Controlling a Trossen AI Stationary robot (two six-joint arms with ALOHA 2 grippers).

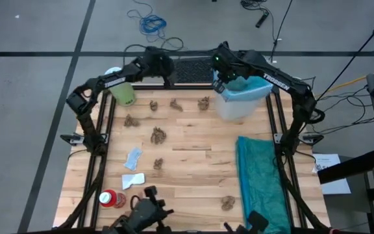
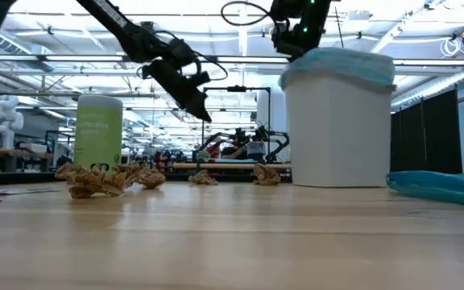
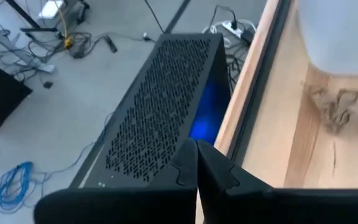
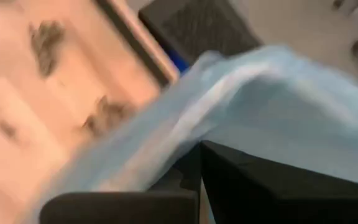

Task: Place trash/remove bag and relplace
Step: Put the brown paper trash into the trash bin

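A white wastebasket [image 1: 237, 107] lined with the light-blue bag [image 1: 247, 90] stands at the far right of the table; it also shows in the low view [image 2: 341, 129]. Several brown paper wads [image 1: 158, 135] lie scattered on the wood, with pale-blue [image 1: 133, 158] and white [image 1: 133, 181] scraps and a red container [image 1: 111, 198] near the front left. My right gripper [image 1: 221, 77] is shut above the basket's far-left rim, with the bag's rim [image 4: 241, 93] just ahead of its fingertips. My left gripper [image 3: 196, 163] is shut and empty, raised over the table's far edge. My right gripper's shut fingertips [image 4: 229, 163] lie right at the bag's rim, but the wrist view is blurred and I cannot tell whether they touch it.
A green bottle [image 1: 123, 94] stands at the far left. A darker teal bag [image 1: 261, 182] lies flat along the right side. A black perforated box [image 3: 160, 106] sits just beyond the far edge. Bare wood lies in the table's middle and front.
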